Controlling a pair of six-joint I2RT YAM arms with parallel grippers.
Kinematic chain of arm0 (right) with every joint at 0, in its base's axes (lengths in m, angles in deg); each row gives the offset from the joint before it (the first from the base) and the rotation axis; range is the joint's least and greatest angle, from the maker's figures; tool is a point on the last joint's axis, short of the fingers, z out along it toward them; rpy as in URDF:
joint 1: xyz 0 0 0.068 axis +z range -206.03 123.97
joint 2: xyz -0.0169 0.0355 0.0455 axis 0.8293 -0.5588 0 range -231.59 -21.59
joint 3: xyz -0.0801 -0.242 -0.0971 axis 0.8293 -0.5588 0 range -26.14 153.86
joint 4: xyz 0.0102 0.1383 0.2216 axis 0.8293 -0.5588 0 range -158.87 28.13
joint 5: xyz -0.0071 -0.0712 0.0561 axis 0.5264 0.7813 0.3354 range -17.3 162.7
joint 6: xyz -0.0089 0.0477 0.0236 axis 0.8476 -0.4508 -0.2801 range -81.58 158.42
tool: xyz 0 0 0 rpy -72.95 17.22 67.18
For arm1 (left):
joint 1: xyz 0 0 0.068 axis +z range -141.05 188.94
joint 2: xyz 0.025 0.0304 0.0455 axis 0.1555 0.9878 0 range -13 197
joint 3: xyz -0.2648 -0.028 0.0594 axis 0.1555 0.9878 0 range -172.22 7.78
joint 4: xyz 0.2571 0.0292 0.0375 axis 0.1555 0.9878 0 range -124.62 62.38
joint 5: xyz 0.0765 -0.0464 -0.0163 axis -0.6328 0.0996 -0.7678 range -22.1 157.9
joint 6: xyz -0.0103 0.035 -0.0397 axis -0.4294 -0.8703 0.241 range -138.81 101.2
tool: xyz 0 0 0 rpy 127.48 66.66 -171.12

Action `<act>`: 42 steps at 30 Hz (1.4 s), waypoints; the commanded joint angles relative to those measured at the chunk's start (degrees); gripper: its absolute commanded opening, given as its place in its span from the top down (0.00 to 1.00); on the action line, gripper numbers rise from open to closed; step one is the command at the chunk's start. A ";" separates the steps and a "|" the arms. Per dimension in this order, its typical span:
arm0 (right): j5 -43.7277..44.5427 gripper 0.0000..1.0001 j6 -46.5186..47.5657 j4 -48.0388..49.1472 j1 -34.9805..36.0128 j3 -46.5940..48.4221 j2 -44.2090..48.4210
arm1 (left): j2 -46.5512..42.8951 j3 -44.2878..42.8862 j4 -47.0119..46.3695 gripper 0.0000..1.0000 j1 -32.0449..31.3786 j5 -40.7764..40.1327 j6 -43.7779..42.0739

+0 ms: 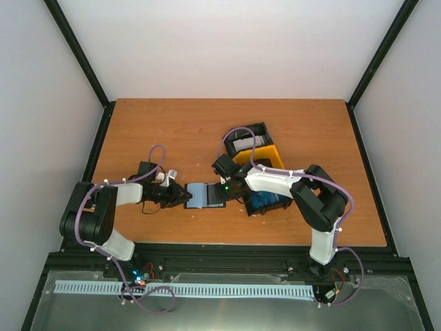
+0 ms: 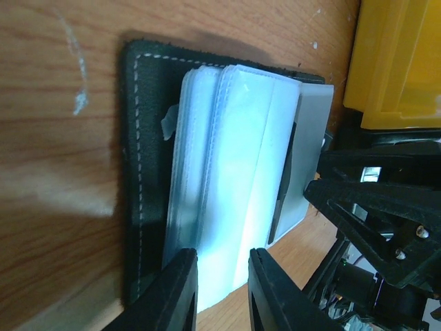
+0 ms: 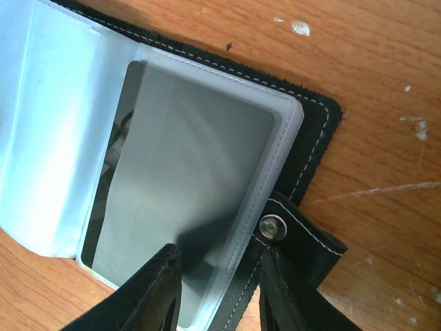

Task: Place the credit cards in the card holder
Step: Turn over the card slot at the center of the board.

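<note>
The black card holder (image 1: 205, 195) lies open on the table between my two grippers, its clear sleeves fanned out. A grey credit card (image 3: 193, 172) lies inside the top sleeve; in the left wrist view the grey card (image 2: 313, 138) shows past the other sleeves. My right gripper (image 3: 217, 265) stands part shut over that sleeve's edge, one finger above the card, the other by the clasp tab (image 3: 303, 238). My left gripper (image 2: 222, 272) stands open over the sleeves at the holder's (image 2: 141, 138) opposite end. Blue cards (image 1: 269, 201) lie in the tray.
A black-and-yellow tray (image 1: 265, 157) stands right of the holder, under the right arm, with pale cards (image 1: 242, 145) in its far compartment. Its yellow wall (image 2: 400, 62) shows close to the holder in the left wrist view. The wood table (image 1: 172, 131) extends behind.
</note>
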 commanded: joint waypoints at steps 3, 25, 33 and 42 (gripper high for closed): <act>-0.16 0.68 -0.23 0.38 -0.09 -0.45 -1.49 | 2.36 -3.68 -1.36 0.76 -0.58 3.84 -1.11; 1.88 0.68 -1.75 4.76 -0.70 -3.77 3.07 | 10.74 -14.75 2.81 0.67 -10.21 0.42 -3.16; 10.78 0.68 -5.50 7.48 -1.53 -8.40 11.61 | 13.45 -19.01 6.02 0.67 -13.01 0.55 -4.75; 19.70 0.66 -8.09 8.18 -1.58 -12.47 25.55 | 16.08 -22.64 6.69 0.66 -15.56 1.52 -5.67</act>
